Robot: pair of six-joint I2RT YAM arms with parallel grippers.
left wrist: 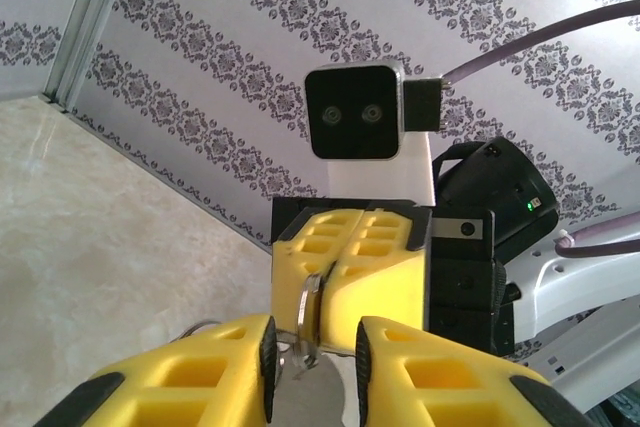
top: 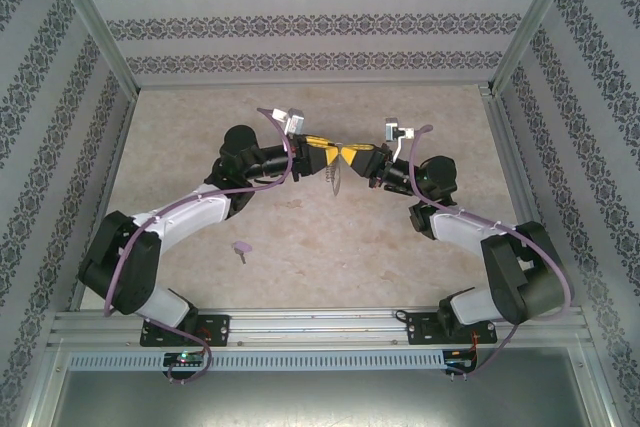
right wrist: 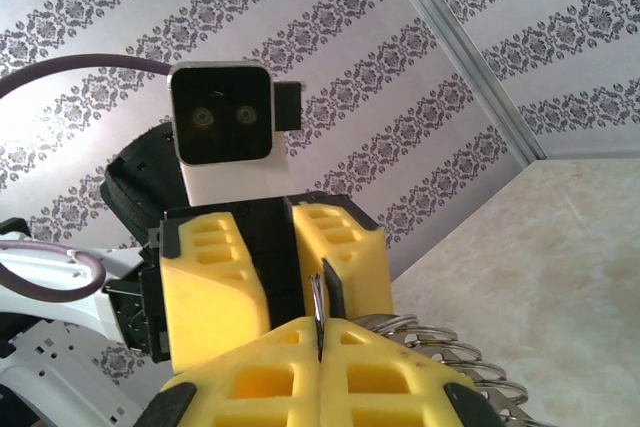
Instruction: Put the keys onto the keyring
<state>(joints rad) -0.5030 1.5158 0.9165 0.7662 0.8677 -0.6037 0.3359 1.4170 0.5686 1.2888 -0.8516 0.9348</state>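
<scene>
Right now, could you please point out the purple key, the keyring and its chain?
purple key (top: pixel 241 246): top view, its rounded head.
keyring (left wrist: pixel 307 301): left wrist view, its metal edge.
chain (right wrist: pixel 440 347): right wrist view, its coils.

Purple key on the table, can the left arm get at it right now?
Likely yes: the key lies uncovered beside the left arm, but the left gripper is up at the keyring.

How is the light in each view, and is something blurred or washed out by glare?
Top view: even, soft light, faint shadows under the arms, the lilac key tiny but distinct. Left wrist view: wallpaper sharp, the near yellow fingers slightly soft. Right wrist view: the keyring edge dark against yellow, small glints on its chain, no strong glare.
</scene>
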